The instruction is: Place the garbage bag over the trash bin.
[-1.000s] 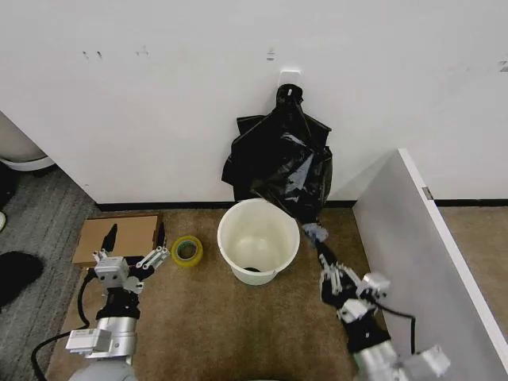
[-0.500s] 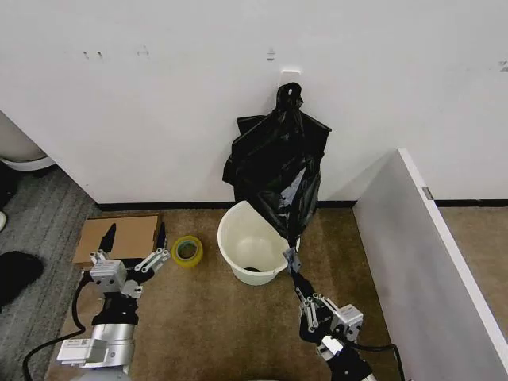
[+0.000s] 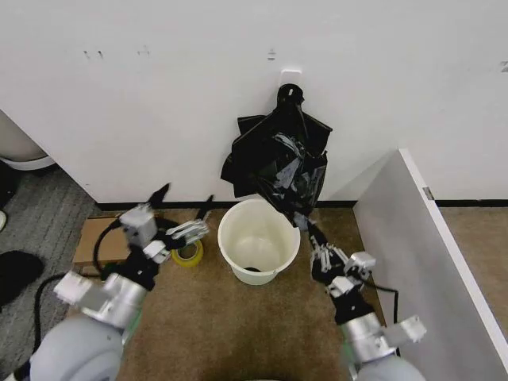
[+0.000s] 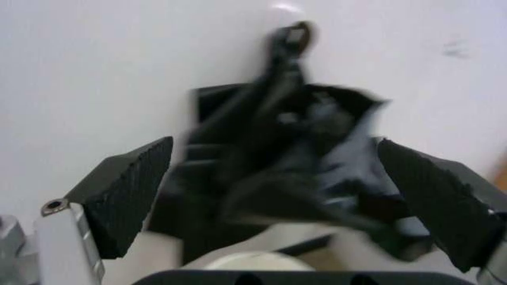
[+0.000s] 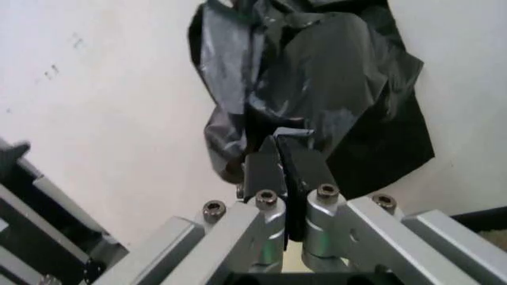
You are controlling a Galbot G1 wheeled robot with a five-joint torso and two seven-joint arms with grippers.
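The right gripper point(image 3: 305, 223), clamped on the garbage bag point(image 3: 287, 171), sits at the trash bin's point(image 3: 259, 238) three o'clock. The left gripper point(image 3: 184, 214) gapes empty at nine; it should catch the bag's free edge so both spread its mouth.

Head high; both wrists near, facing garbage bag point(image 3: 282, 171).

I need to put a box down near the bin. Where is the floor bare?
Bare carpet lies before the trash bin, between both arms. Crowded: tape roll and cardboard under the left gripper; right gripper pinching the garbage bag.
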